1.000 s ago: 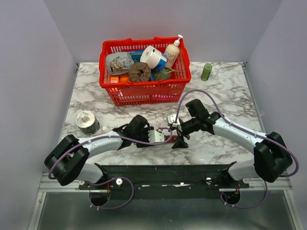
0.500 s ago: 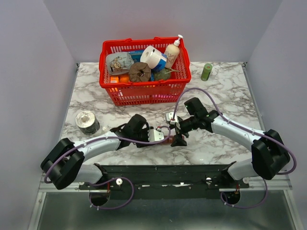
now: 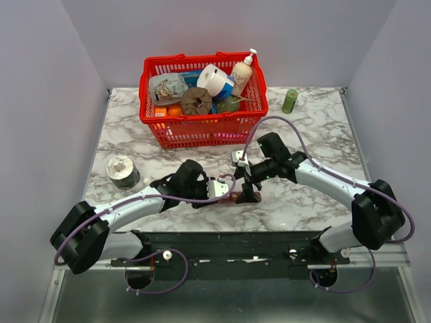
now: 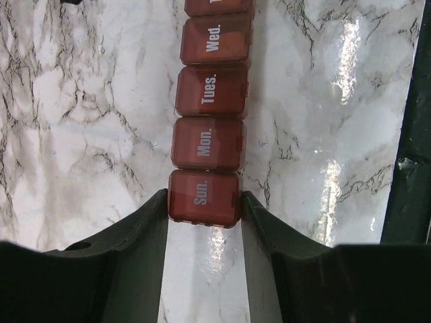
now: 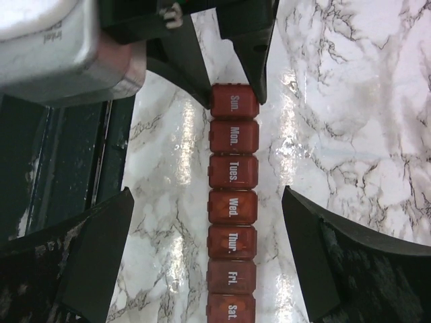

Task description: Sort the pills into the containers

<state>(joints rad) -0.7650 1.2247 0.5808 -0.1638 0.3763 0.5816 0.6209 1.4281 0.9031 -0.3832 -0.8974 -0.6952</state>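
Containers (image 5: 232, 171), a dark red strip of 7 lidded compartments, lie on the marble table (image 5: 337, 101). Left gripper (image 4: 204, 198) clamps the Sun. end; right gripper (image 5: 207, 194) hangs wide open over the strip.

Your containers (image 5: 232, 202) read as translucent red-brown plastic, smooth and faintly glossy, with white day names printed on the lids. Under them you see a polished marble-pattern table (image 4: 87, 121) throwing back bright glare, while the left gripper (image 4: 204, 202) shows matt black plastic and the basket (image 3: 202, 133) is red plastic mesh.
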